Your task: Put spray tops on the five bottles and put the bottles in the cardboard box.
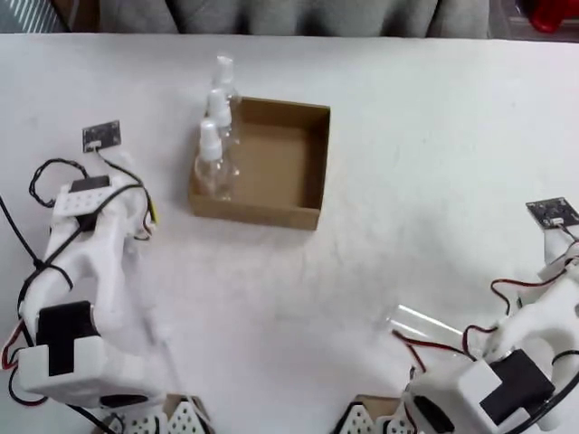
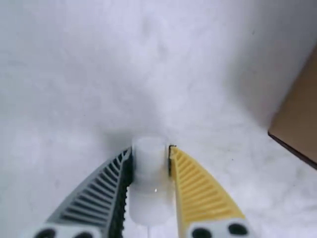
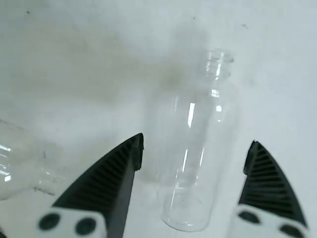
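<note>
Three capped bottles point(image 1: 215, 161) stand along the left wall of the cardboard box point(image 1: 258, 210), inside it as far as you can judge from the high view. Two remain, so the fourth is next.

Your left gripper point(image 2: 150, 148) is clamped on a white spray top point(image 2: 148, 173), held low over the table point(image 1: 407, 136) near a corner of the box.

Your right gripper point(image 3: 196, 141) is spread wide, its jaws on either side of an uncapped clear bottle point(image 3: 208, 99) lying on its side. A second bottle point(image 3: 15, 153) lies just beside it (open-necked too, by the look of it).

Next, likely: close the right on the bottle's body, bring the neck up clear of the table, then line the left's top up squarely with the thread. The clear plastic is slick, so grip mid-body.
</note>
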